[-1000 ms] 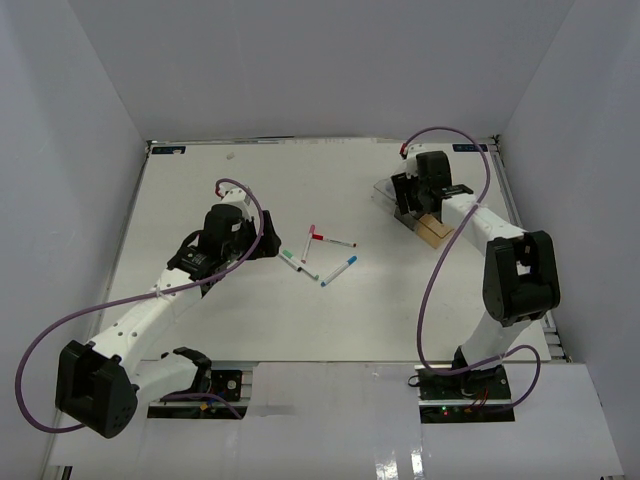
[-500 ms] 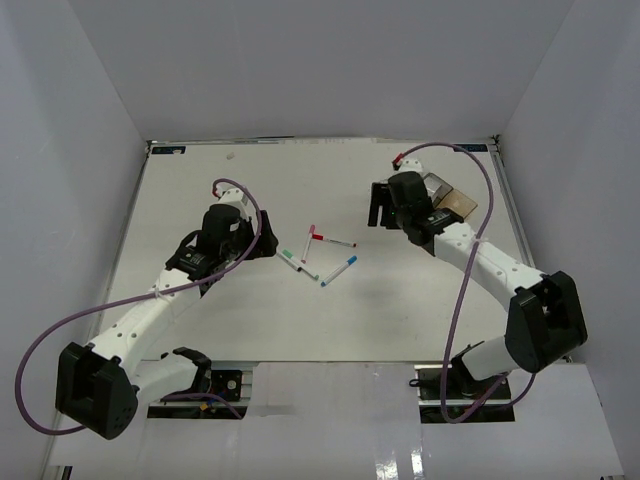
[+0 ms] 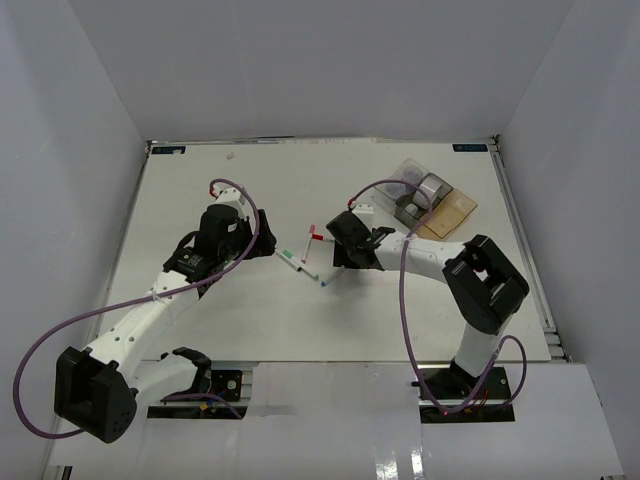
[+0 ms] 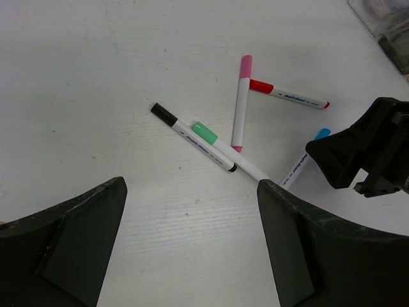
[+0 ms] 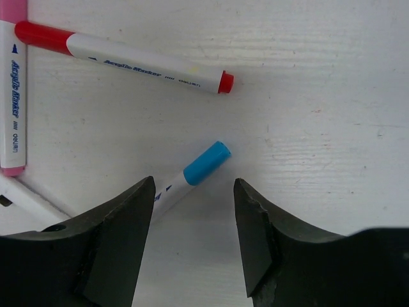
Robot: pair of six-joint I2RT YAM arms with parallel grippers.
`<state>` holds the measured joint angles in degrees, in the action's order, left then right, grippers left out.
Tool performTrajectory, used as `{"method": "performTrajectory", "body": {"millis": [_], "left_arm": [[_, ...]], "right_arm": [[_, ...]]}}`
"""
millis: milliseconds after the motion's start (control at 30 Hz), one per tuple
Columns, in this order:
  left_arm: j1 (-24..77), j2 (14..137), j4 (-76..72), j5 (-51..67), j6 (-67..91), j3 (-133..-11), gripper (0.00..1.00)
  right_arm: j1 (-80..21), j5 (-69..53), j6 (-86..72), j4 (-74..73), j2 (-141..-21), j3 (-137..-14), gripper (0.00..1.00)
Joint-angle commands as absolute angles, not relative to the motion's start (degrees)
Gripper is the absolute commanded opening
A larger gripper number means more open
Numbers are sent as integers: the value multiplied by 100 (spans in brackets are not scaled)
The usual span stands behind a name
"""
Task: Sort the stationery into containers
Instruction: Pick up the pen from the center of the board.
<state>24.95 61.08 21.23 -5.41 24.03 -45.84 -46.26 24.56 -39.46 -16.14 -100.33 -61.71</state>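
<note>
Several thin white markers lie in a loose cluster mid-table (image 3: 303, 262). The left wrist view shows a black-capped marker (image 4: 192, 137), a green-capped marker (image 4: 229, 152), a pink marker (image 4: 241, 102), a red-capped marker (image 4: 287, 96) and a blue-capped marker (image 4: 299, 165). My right gripper (image 3: 342, 262) is open and low over the blue-capped marker (image 5: 192, 171), whose cap lies just ahead of the gap between the fingers (image 5: 121, 236). My left gripper (image 3: 268, 240) is open and empty, left of the cluster. The joined bins (image 3: 432, 197) stand at the back right. Tubs and tape rolls are hard to make out.
The red-capped marker (image 5: 128, 56) and the pink marker (image 5: 13, 89) lie just beyond my right gripper (image 5: 193, 192). My right gripper's body (image 4: 370, 153) shows to the right in the left wrist view. White walls enclose the table on three sides.
My right arm has swung from the bins at the back right to the marker cluster and come down over the blue-capped marker. My left arm has hardly moved.
</note>
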Motion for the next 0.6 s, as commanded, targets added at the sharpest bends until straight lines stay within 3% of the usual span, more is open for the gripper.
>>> {"method": "performTrajectory", "body": {"millis": [0, 233, 567], "left_arm": [[2470, 5959, 2180, -606, 2417, -4720, 94], [2470, 6012, 2171, -571, 2426, -4720, 94], [2470, 6021, 2189, -571, 2434, -4729, 94]], "right_arm": [[-4772, 2900, -4578, -1837, -10326, -6513, 58], [-4799, 2777, -4763, -1740, -10670, -6486, 50], [-4799, 3111, -4764, -1802, -10143, -5819, 20]]}}
